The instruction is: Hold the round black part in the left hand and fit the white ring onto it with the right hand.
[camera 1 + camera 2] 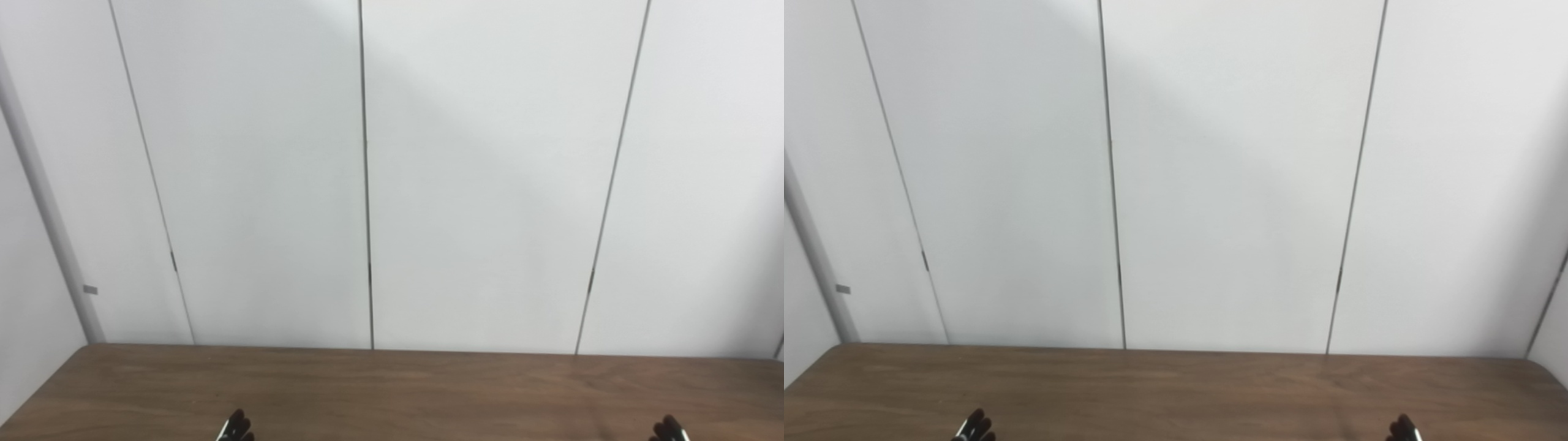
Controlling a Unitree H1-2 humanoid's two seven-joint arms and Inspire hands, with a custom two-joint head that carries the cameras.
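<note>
Only the dark fingertips of my left hand (pixel 236 427) poke up over the bottom edge, left of centre. My right hand (pixel 669 429) shows the same way near the bottom right corner. Too little of either hand is in frame to tell whether it is open or shut. Neither the round black part nor the white ring appears in either view. Both cameras look mostly at the wall, with just the far strip of the table in sight.
A brown wooden table (pixel 392 386) fills the bottom band, its far edge against white wall panels (pixel 484 184) with dark vertical seams. A grey pipe (pixel 43 202) runs down the left wall.
</note>
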